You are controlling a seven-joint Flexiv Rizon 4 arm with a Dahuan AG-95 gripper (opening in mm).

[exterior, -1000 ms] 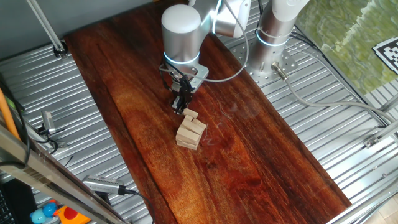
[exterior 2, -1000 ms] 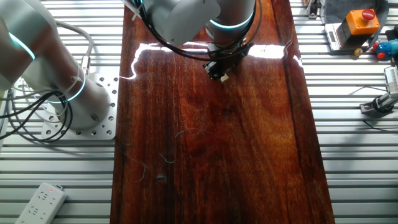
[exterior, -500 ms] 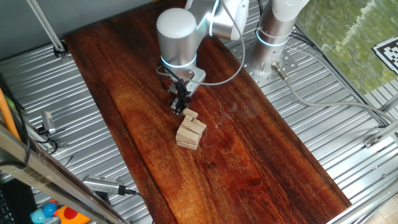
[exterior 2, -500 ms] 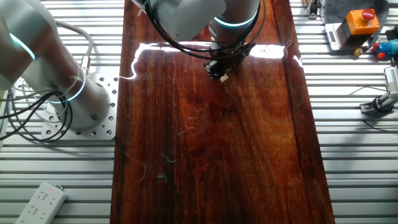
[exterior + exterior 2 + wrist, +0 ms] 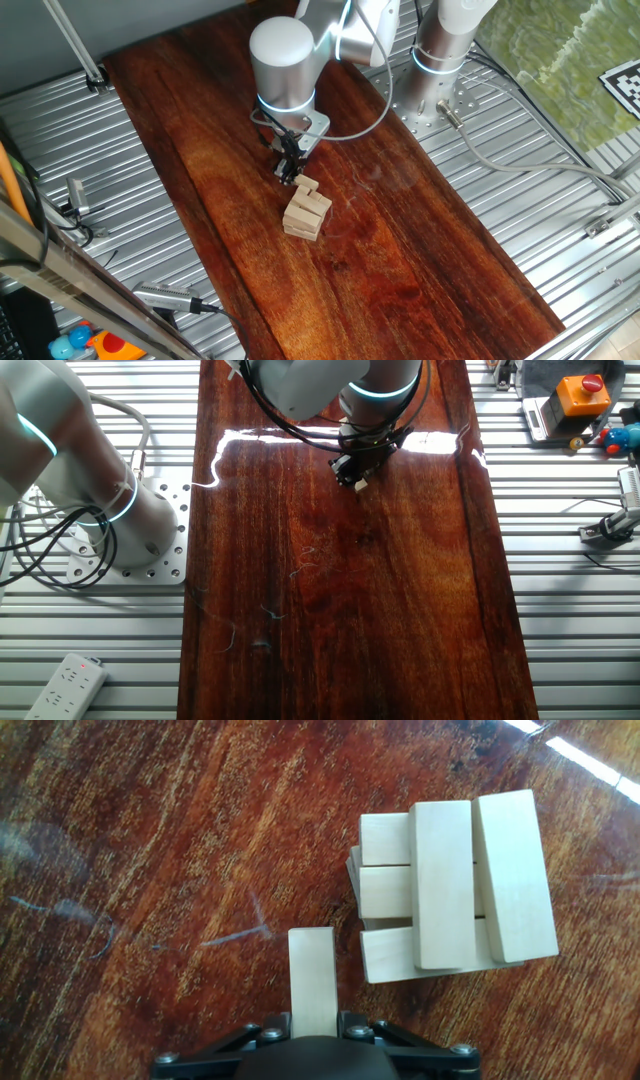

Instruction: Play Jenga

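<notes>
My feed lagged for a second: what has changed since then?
The gripper has stayed in place, right beside the stack. Its jaws stay shut on the loose block. The stack has not moved.

Bright, even light. White glare streaks the glossy desk (image 5: pixel 300 440) behind the fingers (image 5: pixel 313 1032); hand view is sharp, shadows soft.

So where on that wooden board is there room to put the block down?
The board is bare on the long stretch past the stack, toward its far end. It is crowded only around the stack, where the gripper holds a block beside it.
</notes>
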